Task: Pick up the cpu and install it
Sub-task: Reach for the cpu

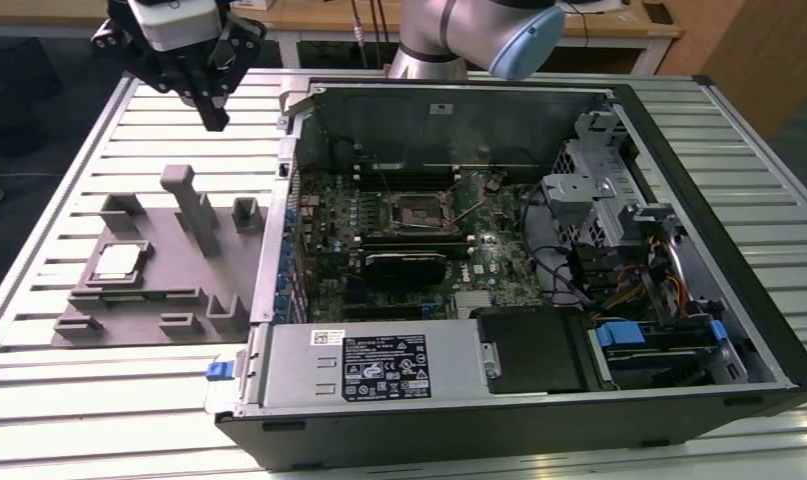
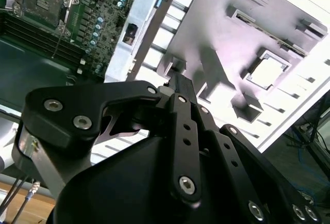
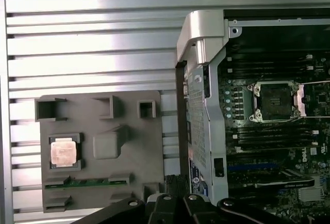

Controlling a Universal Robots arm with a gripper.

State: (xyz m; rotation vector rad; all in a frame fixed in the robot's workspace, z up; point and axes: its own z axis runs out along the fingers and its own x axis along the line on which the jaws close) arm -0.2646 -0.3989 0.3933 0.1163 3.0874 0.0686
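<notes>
Where the slatted tabletop (image 1: 56,400) comes nearest in the exterior view, the open computer case (image 1: 510,420) lies on its side. Its black wall runs close along that near edge, and the silver power supply (image 1: 376,365) sits just inside. Bare slats lie free at the near corner on the exterior view's left.

Farther back on that side sits the grey fixture (image 1: 163,280). A thin strip of slats separates it from the case's wall, and a wider strip separates it from the tabletop's edge on the exterior view's left. The cpu (image 1: 116,262) lies flat in a square recess of the fixture, on the side away from the case, with its silver top up and open to the air. An upright grey post (image 1: 179,195) stands between the cpu and the case.

Inside the case, the socket (image 1: 419,212) sits mid-motherboard (image 1: 376,250), with open room above it.

Farthest back, near the far corner on the exterior view's left, the pincer (image 1: 214,120) hangs high over bare slats, well apart from the cpu. Its tips are drawn narrow together and hold nothing. The arm (image 1: 470,35) rises behind the case's far wall.
</notes>
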